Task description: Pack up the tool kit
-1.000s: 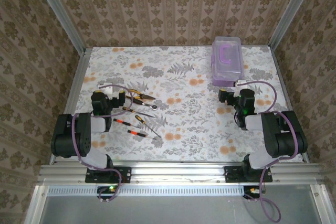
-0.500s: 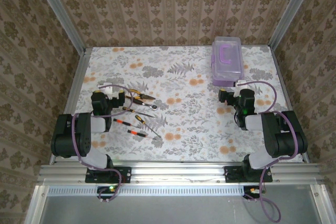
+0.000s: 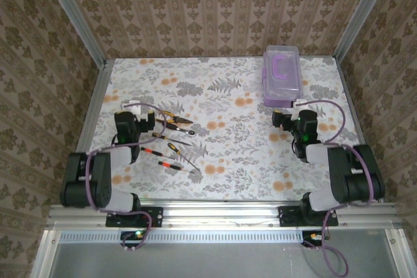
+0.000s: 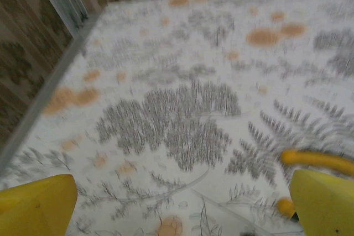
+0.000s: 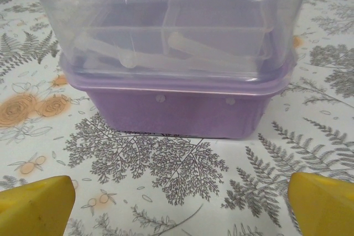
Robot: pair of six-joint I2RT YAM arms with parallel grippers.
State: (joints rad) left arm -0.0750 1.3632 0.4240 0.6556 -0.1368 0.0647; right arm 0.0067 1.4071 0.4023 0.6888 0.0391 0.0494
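The tool kit's purple box [image 3: 282, 76], clear lid shut and purple handle on top, stands at the far right of the table. The right wrist view shows the box [image 5: 177, 59] just ahead of my open right gripper [image 5: 180, 208], with bare cloth between the yellow fingertips [image 5: 33, 205]. From above, my right gripper [image 3: 290, 112] sits just short of the box. The tools lie at the left: orange-handled pliers [image 3: 174, 120], a wrench [image 3: 179, 133] and black-orange screwdrivers [image 3: 171, 157]. My left gripper [image 3: 137, 115] is open beside the pliers. An orange pliers handle [image 4: 316, 158] shows by its right fingertip [image 4: 323, 200].
A floral cloth covers the table [image 3: 221, 154]. Metal rails [image 3: 94, 105] and wallpapered walls close in the left, right and far sides. Both arm bases are bolted to the near rail [image 3: 221, 213].
Both arms have shifted slightly, their elbows dropping a little toward the near edge. The box and tools have not moved, and both grippers stay open.
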